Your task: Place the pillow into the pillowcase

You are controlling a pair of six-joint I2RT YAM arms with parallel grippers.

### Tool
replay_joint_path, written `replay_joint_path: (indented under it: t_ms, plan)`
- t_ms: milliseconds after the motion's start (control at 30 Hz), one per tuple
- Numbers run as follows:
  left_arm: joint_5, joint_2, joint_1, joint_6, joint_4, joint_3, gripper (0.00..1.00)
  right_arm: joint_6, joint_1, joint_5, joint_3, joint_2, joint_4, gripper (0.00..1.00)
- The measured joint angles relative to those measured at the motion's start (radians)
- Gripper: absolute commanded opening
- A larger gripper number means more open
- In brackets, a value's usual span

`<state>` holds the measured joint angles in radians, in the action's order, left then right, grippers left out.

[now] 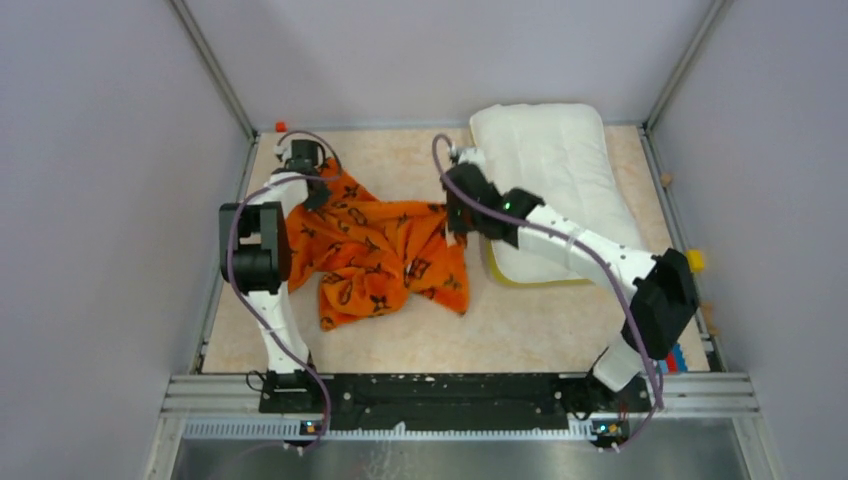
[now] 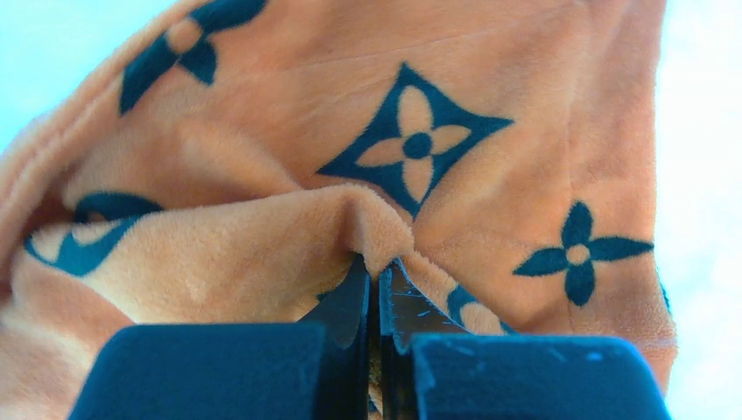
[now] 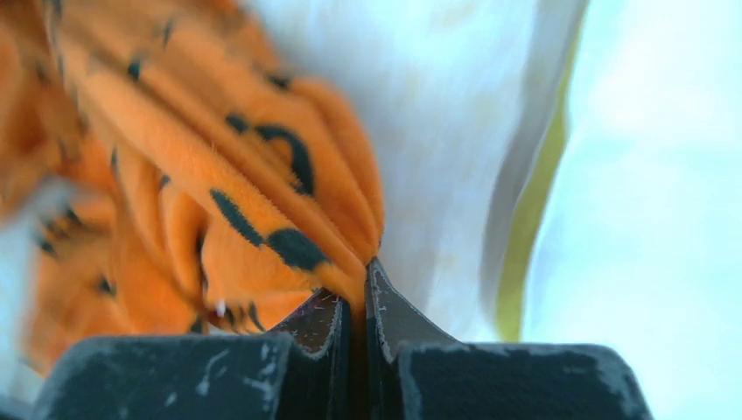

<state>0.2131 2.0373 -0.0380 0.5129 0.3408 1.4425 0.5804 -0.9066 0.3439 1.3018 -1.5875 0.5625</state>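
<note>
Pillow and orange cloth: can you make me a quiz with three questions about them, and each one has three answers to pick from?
1. Where is the pillow from the pillowcase?
A. to its right
B. inside it
C. under it

2. What colour is the pillow's trim?
A. red
B. yellow
C. blue

3. What are the left gripper and the right gripper doing?
A. both open in the air
B. both shut on the pillowcase
C. both holding the pillow

Answers:
1 A: the top view shows it lying outside, right of the orange cloth.
2 B: a yellow edge runs along its side.
3 B: each wrist view shows jaws pinched on orange fabric.
</note>
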Motion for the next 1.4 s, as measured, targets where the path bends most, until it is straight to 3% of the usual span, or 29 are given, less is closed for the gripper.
replay_joint_path:
  t_ms: [33, 67, 133, 167, 200, 233, 300, 433, 500, 667, 800, 1133, 1400]
  plan:
    - [0.010, -0.010, 0.036, 0.010, 0.015, -0.004, 0.00, -0.035, 0.043, 0.008, 0.089, -0.019, 0.027, 0.03]
    - [0.013, -0.017, 0.061, 0.015, 0.026, -0.004, 0.00, -0.064, 0.085, 0.013, 0.163, -0.043, 0.036, 0.18]
    - [0.011, -0.023, 0.092, 0.024, 0.056, 0.012, 0.00, -0.115, 0.168, 0.012, 0.325, -0.113, 0.053, 0.62]
    - [0.016, -0.021, 0.101, 0.024, 0.074, 0.033, 0.00, -0.152, 0.205, 0.020, 0.430, -0.168, 0.083, 0.76]
    - [0.021, -0.015, 0.109, 0.023, 0.089, 0.058, 0.00, -0.165, 0.226, 0.023, 0.504, -0.210, 0.100, 0.87]
    - [0.022, -0.006, 0.114, 0.020, 0.100, 0.085, 0.00, -0.182, 0.245, 0.029, 0.574, -0.248, 0.121, 0.89]
    - [0.022, 0.025, 0.130, 0.016, 0.123, 0.163, 0.14, -0.212, 0.258, 0.031, 0.646, -0.290, 0.148, 0.90]
    - [0.013, 0.079, 0.150, -0.014, 0.134, 0.248, 0.78, -0.231, 0.224, 0.021, 0.572, -0.259, 0.180, 0.91]
    - [-0.018, 0.094, 0.155, -0.039, 0.147, 0.269, 0.96, -0.228, 0.212, 0.007, 0.462, -0.205, 0.178, 0.89]
    - [-0.091, 0.085, 0.130, -0.071, 0.162, 0.296, 0.99, -0.185, 0.205, -0.043, 0.158, -0.060, 0.147, 0.83]
    - [-0.118, -0.006, 0.034, -0.093, 0.162, 0.243, 0.99, -0.149, 0.209, -0.089, 0.076, -0.075, 0.097, 0.80]
    - [-0.086, -0.614, -0.324, -0.068, 0.156, -0.246, 0.93, 0.073, 0.218, -0.132, 0.024, -0.213, -0.129, 0.73]
    - [0.022, -0.895, -0.642, 0.048, 0.230, -0.545, 0.88, 0.283, 0.219, -0.078, -0.076, -0.241, -0.269, 0.70]
